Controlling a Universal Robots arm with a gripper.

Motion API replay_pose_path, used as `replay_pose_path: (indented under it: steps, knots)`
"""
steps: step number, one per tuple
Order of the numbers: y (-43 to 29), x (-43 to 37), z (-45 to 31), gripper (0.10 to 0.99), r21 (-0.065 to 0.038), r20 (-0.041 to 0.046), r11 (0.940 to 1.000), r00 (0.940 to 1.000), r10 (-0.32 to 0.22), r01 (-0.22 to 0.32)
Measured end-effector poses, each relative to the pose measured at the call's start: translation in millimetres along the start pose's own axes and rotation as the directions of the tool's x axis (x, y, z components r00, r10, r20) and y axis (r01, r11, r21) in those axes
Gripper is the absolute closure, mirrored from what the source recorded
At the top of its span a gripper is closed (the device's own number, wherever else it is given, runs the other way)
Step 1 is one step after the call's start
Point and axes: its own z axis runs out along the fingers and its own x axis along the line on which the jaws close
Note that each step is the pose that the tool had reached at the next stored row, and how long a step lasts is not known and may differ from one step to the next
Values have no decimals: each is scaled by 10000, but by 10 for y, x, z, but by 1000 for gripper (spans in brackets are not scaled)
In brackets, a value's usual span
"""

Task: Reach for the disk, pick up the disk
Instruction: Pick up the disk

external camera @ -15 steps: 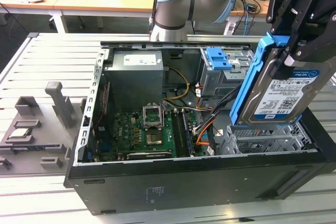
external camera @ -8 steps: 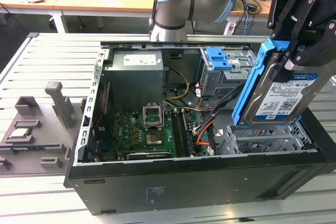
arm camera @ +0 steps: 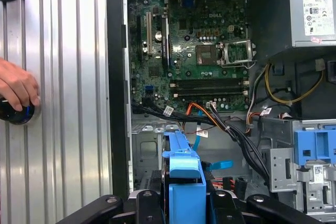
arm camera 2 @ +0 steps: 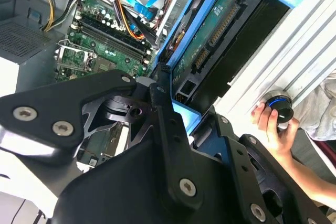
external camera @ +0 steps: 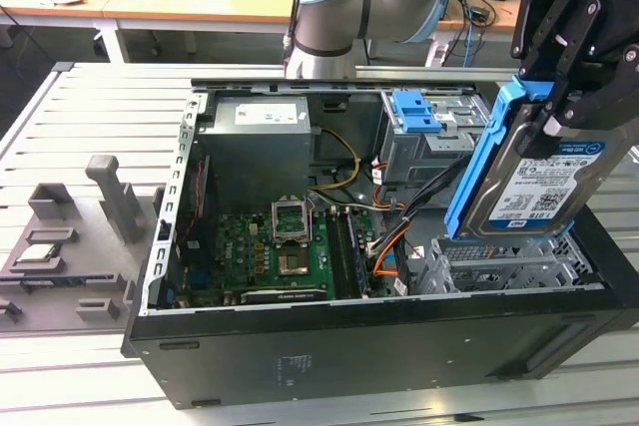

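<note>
The disk [external camera: 539, 182], a rectangular silver metal hard drive with blue plastic side rails, hangs tilted above the open black computer case [external camera: 379, 346], lifted clear of its bay; the black gripper [external camera: 564, 97] clamps its upper end.

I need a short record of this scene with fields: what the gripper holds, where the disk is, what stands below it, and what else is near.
gripper: black gripper, shut on the disk
disk: silver drive with blue side rails, held on edge, lifted above the case
below the disk: metal drive cage inside the open computer case
inside the case: green motherboard, second blue bracket
nearby: a hand on a round black knob, on the ribbed table beside the case
</note>
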Motion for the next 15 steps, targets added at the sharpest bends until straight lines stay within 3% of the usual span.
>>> replay_pose_path:
  steps: [15]
  knots:
    - [-4,-12,106,718,0,-1,10000,10000,0,0]
